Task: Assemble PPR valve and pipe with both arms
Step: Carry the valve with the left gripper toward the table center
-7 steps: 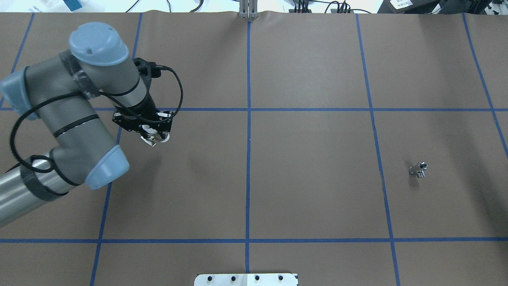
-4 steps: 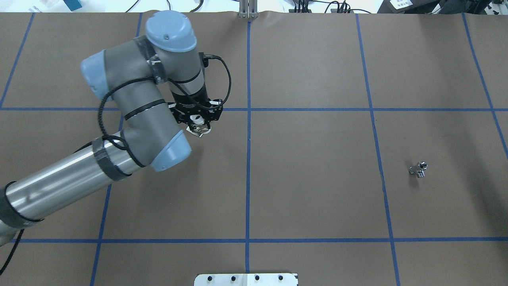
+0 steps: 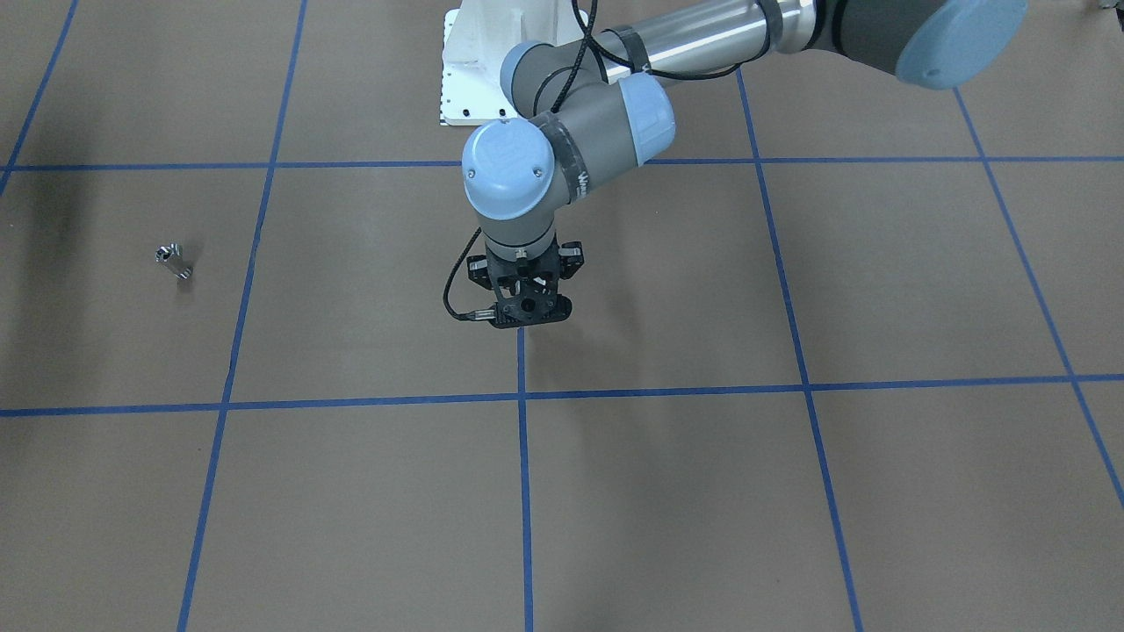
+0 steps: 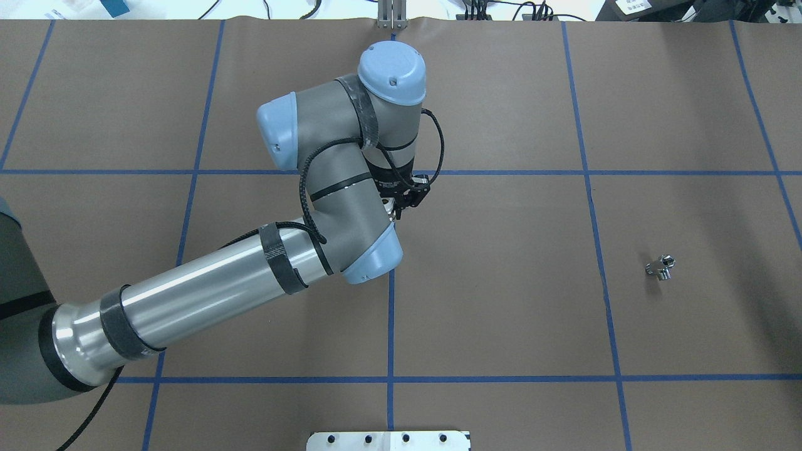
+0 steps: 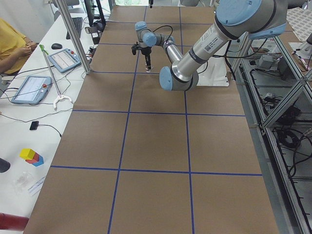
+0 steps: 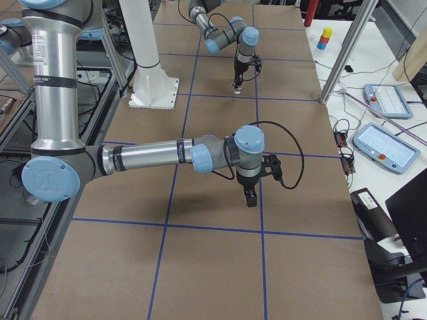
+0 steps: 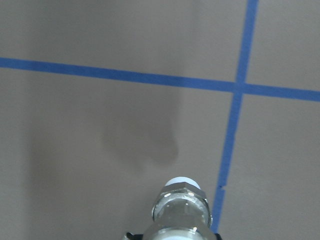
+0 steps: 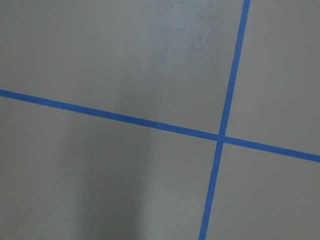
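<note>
Brown table (image 4: 501,313) shows the left tool (image 3: 524,314) has swung from the frame's left to its middle, gripping the PPR valve (image 7: 181,210). The pipe (image 4: 660,267) waits at right, not joined yet.

Overhead and front views oppose, both steep, sharing left arm (image 4: 338,207). Side views look along table (image 4: 501,300) from ends. Wrist views close, facing down; left shows valve (image 7: 181,207).

No text, label or number is legible. Small white lettering stands on a dark band (image 3: 580,181) of the left arm (image 3: 702,39), too small to read.
</note>
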You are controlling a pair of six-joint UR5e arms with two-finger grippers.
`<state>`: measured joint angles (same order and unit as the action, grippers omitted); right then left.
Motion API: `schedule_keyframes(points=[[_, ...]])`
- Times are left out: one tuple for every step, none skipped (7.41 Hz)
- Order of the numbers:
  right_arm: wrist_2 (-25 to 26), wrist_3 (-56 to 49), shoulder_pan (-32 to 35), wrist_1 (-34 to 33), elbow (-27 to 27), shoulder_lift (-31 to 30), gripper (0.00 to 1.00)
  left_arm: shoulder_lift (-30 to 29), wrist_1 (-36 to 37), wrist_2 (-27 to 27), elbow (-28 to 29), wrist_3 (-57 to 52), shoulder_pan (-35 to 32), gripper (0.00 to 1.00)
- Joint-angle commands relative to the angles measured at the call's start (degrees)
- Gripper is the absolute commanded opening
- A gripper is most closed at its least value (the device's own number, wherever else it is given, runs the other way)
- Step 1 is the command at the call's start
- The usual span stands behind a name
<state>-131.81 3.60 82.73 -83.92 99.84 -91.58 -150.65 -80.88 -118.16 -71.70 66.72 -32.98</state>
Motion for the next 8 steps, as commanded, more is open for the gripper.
schedule_keyframes(points=[[-0.03,0.0,-0.02,-0.01,0.0,0.0,1.0,-0.26,-0.15,2.23,0.6,0.43,2.22,0.0],[-0.12,0.0,-0.02,-0.01,0.0,0.0,1.0,0.01,-0.07,2.23,0.6,0.26,2.13,0.06],[-0.12,0.0,-0.11,-0.01,0.0,0.0,1.0,0.1,-0.07,2.32,0.51,0.08,2.04,0.14],[-0.12,0.0,-0.11,-0.01,0.0,0.0,1.0,0.1,-0.24,2.32,0.51,0.08,2.04,0.34],[-0.12,0.0,-0.11,-0.01,0.0,0.0,1.0,0.1,-0.33,2.23,0.42,0.08,2.04,0.57],[-0.12,0.0,-0.11,-0.01,0.0,0.0,1.0,0.1,-0.77,2.32,0.42,0.08,2.04,0.7],[-0.12,0.0,-0.11,-0.01,0.0,0.0,1.0,0.1,-1.03,2.32,0.42,0.08,2.13,0.7],[-0.12,0.0,-0.11,-0.01,-0.09,0.0,1.0,0.1,-1.03,2.32,0.42,0.08,2.04,0.73]])
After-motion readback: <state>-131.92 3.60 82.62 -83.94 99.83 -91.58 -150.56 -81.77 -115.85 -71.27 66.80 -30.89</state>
